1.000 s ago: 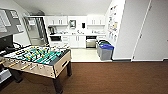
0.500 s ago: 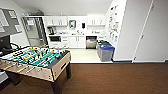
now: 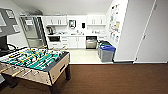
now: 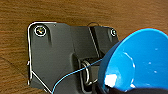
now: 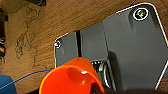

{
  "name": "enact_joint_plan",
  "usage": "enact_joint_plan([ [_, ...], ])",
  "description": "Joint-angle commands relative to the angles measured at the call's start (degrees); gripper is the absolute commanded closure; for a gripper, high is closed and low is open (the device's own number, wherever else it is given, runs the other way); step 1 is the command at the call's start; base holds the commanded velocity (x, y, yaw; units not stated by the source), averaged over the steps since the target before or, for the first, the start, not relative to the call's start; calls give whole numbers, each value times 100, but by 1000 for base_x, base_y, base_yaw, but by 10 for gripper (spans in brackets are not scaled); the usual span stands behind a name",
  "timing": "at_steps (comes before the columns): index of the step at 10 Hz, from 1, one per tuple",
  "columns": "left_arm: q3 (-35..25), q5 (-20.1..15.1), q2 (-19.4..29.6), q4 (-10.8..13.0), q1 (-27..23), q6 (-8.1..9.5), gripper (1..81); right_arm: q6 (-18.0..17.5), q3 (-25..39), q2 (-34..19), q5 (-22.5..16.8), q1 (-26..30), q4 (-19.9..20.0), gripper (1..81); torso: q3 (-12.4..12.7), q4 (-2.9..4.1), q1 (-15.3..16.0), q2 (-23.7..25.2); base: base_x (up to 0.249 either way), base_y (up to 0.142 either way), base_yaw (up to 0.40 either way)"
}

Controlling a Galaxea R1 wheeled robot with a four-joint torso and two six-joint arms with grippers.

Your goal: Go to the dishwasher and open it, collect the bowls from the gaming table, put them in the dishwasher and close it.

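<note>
Gaming table [image 3: 37, 62] sits larger and lower in the head view than a moment ago: camera travel, bowls already collected. Far beyond the table, dishwasher [image 3: 91, 42]. Well off the table, left gripper [image 4: 120, 90] seemingly clamping blue bowl [image 4: 140, 62], right gripper [image 5: 98, 89] clamping orange bowl [image 5: 70, 77].

Head view: high, facing forward and down across brown carpet [image 3: 112, 80]; gaming table [image 3: 35, 63] near at lower left, kitchen wall with the dishwasher [image 3: 91, 42] far at centre.
Left wrist view: looks straight down, close over the robot's dark plate and wood-toned floor [image 4: 75, 12]; blue bowl [image 4: 140, 62] very near the lens.
Right wrist view: likewise downward and close; orange bowl [image 5: 71, 77] very near.
Shared: both wrist views take in the brown floor, as does the head view.
</note>
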State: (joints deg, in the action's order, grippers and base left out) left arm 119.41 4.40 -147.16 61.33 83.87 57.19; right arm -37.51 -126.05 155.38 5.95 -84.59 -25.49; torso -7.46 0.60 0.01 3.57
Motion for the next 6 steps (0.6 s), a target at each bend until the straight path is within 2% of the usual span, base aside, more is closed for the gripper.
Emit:
enact_joint_plan([
  [1, -93, -71, 152, 63, -278, -23, 811, 7, 99, -92, -191, 289, -88, 811, 0, 0, 0, 0, 163, 0, 0],
  [6, -84, -71, 134, 63, -279, -23, 811, 7, 64, -84, -191, 280, -96, 811, 2, 0, 0, 0, 164, 0, 0],
])
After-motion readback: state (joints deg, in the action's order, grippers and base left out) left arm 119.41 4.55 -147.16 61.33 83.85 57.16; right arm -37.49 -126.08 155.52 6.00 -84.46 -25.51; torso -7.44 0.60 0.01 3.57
